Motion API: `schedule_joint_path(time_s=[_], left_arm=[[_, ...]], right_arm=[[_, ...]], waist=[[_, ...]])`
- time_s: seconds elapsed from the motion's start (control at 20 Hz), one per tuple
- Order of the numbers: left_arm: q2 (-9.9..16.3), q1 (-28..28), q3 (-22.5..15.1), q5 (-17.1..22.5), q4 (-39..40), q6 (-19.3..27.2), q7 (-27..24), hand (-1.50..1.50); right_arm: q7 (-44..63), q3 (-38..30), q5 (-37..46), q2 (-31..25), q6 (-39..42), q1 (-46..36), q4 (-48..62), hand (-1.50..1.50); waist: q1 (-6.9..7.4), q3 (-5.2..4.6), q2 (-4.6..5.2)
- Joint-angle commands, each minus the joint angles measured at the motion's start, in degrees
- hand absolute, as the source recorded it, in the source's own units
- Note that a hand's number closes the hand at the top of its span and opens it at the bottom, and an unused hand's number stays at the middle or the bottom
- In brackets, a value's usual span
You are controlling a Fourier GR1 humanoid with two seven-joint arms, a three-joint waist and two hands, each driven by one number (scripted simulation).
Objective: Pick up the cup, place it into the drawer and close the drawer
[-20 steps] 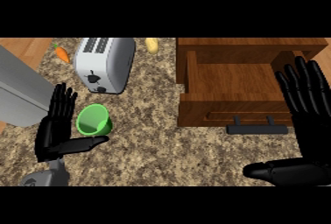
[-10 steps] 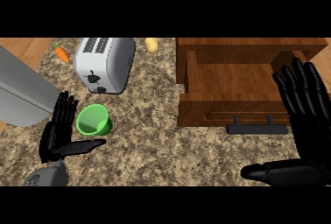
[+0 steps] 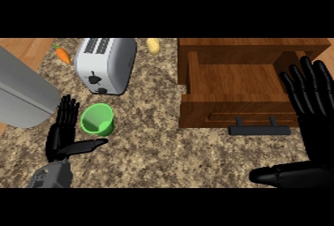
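A green cup (image 3: 98,119) lies on the speckled counter in front of the toaster, its mouth facing the upper left. My left hand (image 3: 63,133) is open just to the cup's left, fingers straight up and thumb stretched out under the cup, close to it. The wooden drawer (image 3: 241,84) stands pulled out at the upper right, with a dark handle (image 3: 259,129) on its front. My right hand (image 3: 312,101) is open at the right edge, fingers up over the drawer's right side, thumb low at the bottom right.
A silver toaster (image 3: 104,64) stands behind the cup. A large grey appliance (image 3: 23,97) fills the left edge. A carrot (image 3: 62,54) and a yellowish vegetable (image 3: 153,45) lie at the counter's back.
My left hand has dropped slightly and stays beside the cup. My right hand has stayed nearly in place. The cup has shifted slightly to the right; the drawer has not moved.
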Motion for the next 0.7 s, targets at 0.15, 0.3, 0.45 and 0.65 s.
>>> schedule_joint_path(time_s=[0.15, 0.3, 0.45, 0.65], left_arm=[[0.27, 0.53, 0.12, -0.41, 7.91, -1.04, -6.59, -1.50], [2.06, -5.01, 1.47, 0.11, 14.21, -0.75, -6.20, -1.50], [5.19, -9.64, 3.32, -0.26, 24.52, -3.30, -12.15, -1.50], [3.42, -9.51, 2.31, -1.37, 30.29, -4.50, -17.70, -1.50]], right_arm=[[-2.93, 1.88, 2.43, 2.00, -0.71, 2.37, 1.00, -1.50], [0.96, 2.47, 0.23, 1.15, 0.72, 4.99, -5.28, -1.50], [0.43, 0.86, 1.22, 1.04, -1.19, -3.82, 3.39, -1.50], [-2.40, 0.09, -0.93, 0.74, 1.53, 3.52, -0.35, -1.50]], waist=[[-0.01, -0.14, 0.10], [-0.26, -0.16, 0.10], [-0.22, -0.18, 0.23], [-0.47, -0.19, 0.25]])
